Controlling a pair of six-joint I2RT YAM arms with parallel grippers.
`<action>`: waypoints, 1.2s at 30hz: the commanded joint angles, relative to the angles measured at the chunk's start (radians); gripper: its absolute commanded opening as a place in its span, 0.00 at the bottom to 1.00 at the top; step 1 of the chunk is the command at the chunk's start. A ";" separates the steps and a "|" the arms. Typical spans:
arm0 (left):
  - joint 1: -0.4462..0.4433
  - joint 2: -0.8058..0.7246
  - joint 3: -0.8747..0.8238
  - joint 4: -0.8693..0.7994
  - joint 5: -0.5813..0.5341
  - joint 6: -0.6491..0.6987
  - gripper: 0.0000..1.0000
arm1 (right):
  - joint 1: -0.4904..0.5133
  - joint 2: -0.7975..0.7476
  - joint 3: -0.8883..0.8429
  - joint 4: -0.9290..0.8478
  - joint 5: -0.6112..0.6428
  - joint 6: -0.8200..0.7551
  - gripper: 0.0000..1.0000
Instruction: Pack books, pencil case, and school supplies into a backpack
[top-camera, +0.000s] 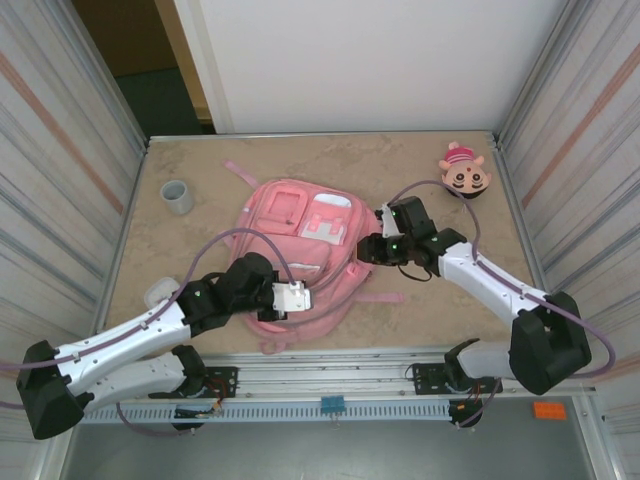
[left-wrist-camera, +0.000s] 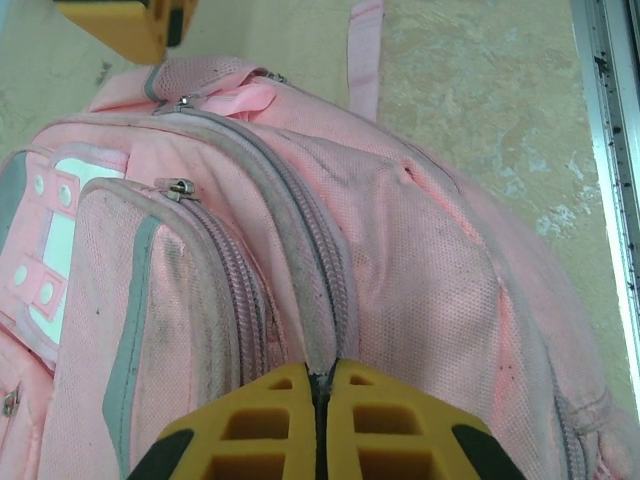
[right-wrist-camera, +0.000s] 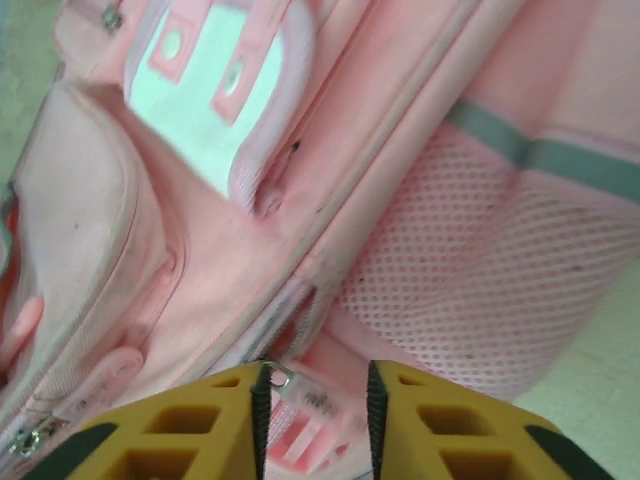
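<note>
The left gripper sits closest, its yellow fingers pressed together with no gap, and the main zip track of the pink backpack runs straight into the seam between them, so it seems to nip the zip or the fabric there. The right gripper is at the bag's right flank with its fingers part-way apart. Pink fabric and a small metal zip ring lie between them, and I cannot tell whether they bite. The backpack lies flat in the middle of the table, pockets up, its visible zips looking closed. The main risk, as I judge it, is that a pull along the zip drags the whole soft bag instead of opening it, if the right side is not truly held. The thin pinch could also slip off the track. The bag's lower end and a strap lie close to the near rail, so there is little slack toward the robot. A small pale bluish-grey item sits just beside the left forearm, where a sideways sweep could knock it. Open room lies behind the bag, left toward the grey cup and right toward the cartoon-face toy.
</note>
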 joint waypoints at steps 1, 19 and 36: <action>-0.002 -0.006 0.010 0.004 0.021 -0.013 0.00 | 0.011 -0.090 -0.011 -0.008 0.031 0.016 0.38; 0.216 -0.171 -0.009 -0.122 0.065 0.114 0.56 | 0.081 -0.486 -0.135 0.093 0.081 -0.024 0.53; 0.249 0.124 0.048 -0.139 0.007 0.282 0.52 | 0.086 -0.521 -0.155 0.120 0.052 -0.019 0.60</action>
